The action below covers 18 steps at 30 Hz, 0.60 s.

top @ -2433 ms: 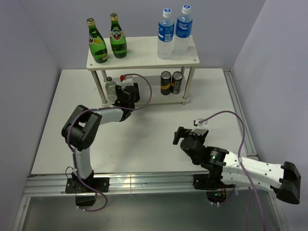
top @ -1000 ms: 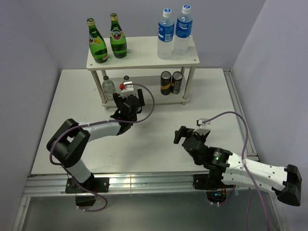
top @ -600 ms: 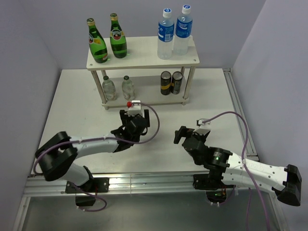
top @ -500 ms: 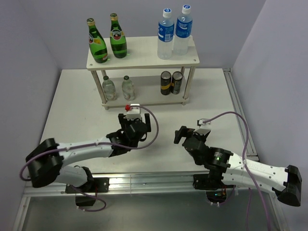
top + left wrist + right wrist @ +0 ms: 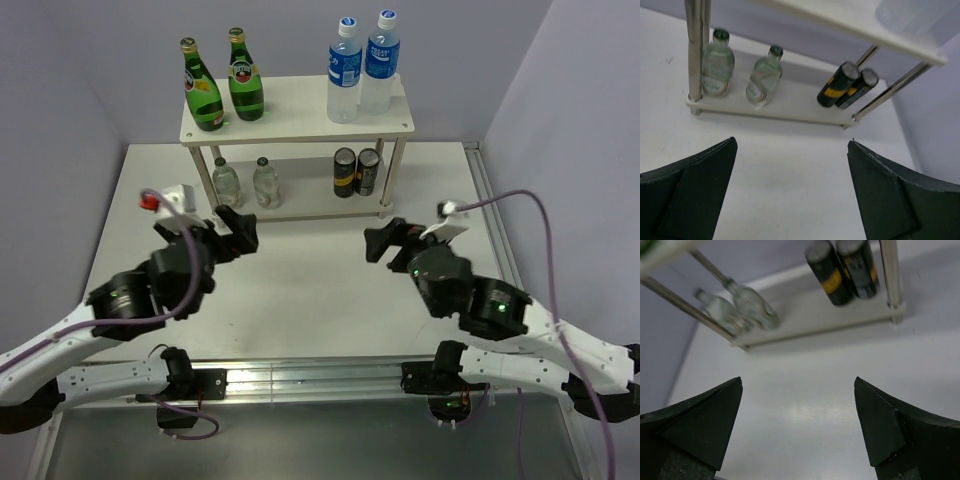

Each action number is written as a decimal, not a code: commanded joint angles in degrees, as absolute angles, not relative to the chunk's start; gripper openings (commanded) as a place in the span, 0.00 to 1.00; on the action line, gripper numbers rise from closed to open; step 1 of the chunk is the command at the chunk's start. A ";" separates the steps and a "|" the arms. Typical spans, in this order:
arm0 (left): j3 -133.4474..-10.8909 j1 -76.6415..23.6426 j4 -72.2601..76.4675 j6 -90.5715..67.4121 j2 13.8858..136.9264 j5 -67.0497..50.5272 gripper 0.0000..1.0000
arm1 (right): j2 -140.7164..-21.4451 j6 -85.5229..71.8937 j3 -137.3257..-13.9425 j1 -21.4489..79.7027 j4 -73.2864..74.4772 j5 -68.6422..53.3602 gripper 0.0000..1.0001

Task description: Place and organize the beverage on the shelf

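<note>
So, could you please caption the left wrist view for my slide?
Open left gripper facing the shelf, two small clear bottles left of two dark cans on its lower tier.

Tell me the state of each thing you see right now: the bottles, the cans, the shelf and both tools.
green glass bottles: upright, capped, top tier left.
blue-labelled plastic bottles: upright, capped, top tier right.
small clear bottles: upright, capped, lower tier left.
black cans: upright, lower tier right.
shelf: standing, holding all eight.
left tool: open, empty.
right tool: open, empty.
</note>
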<state>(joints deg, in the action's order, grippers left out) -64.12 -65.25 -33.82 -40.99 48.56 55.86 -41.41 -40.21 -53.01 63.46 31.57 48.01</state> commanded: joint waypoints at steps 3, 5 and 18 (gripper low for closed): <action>-74.08 -65.48 -39.21 -31.92 48.87 58.88 0.99 | -41.84 -27.61 -71.17 63.98 36.39 49.40 1.00; -75.23 -65.48 -38.24 -29.28 47.99 58.71 0.99 | -41.84 -24.80 -75.21 63.90 36.47 48.78 1.00; -70.49 -65.48 -32.60 -25.40 40.60 57.83 0.99 | -41.04 -23.47 -77.78 63.98 36.47 46.41 1.00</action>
